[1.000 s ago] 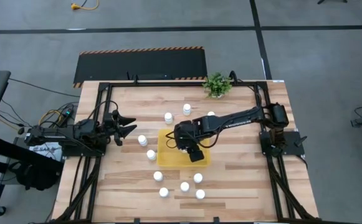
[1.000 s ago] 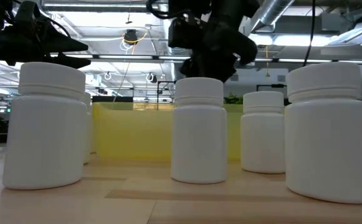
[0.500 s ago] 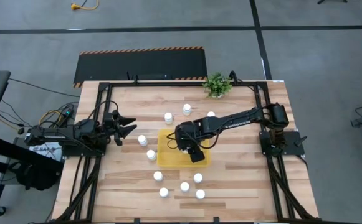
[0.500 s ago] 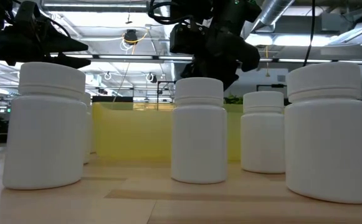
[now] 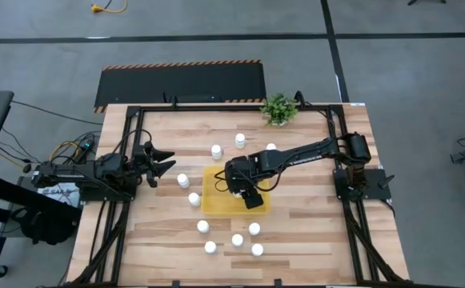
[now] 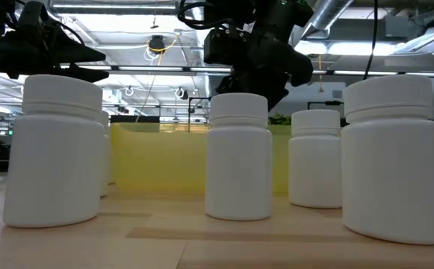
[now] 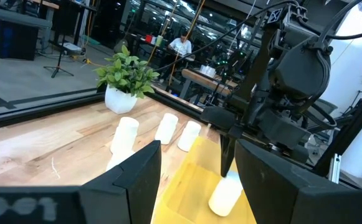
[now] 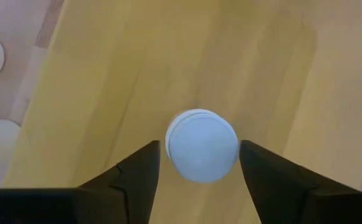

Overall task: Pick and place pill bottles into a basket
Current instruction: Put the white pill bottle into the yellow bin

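Here the right hand (image 8: 199,163) straddles a bottle (image 8: 202,145) in the basket (image 8: 106,81).

One small white capped pill bottle (image 8: 201,144) is standing upright inside the shallow yellow basket (image 5: 214,202), while other white bottles (image 5: 238,240) are sitting scattered around it.
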Motion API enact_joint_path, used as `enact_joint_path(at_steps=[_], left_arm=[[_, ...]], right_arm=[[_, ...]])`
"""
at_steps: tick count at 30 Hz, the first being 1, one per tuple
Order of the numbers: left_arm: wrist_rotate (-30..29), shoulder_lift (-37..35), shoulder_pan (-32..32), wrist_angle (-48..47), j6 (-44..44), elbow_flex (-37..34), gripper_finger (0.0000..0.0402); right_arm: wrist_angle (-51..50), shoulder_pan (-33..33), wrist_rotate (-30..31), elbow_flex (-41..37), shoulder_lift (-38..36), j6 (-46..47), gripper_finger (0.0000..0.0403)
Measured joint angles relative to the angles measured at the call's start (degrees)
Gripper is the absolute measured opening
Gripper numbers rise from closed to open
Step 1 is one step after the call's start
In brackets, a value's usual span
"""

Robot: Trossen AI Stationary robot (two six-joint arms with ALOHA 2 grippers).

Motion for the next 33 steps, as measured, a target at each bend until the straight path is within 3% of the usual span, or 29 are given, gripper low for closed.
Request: enact_joint_path(at_steps=[10,19,33], left_arm=[[0.00,0.00,0.00,0.00,0.00,-0.01,0.0194],[0.00,0.00,-0.02,0.02,0.00,0.01,0.0194],[0.00,0.00,0.00,0.02,0.00,0.01,0.0194]], right_arm=[[-2.59,0.04,-0.03,0.92,0.00,0.00,0.0244],[-10.83,0.02,0.64,10.59,-0.20,-0.49,0.0244],[-37.95,0.02,16.67,30.03,-0.26,-1.40,0.0244]])
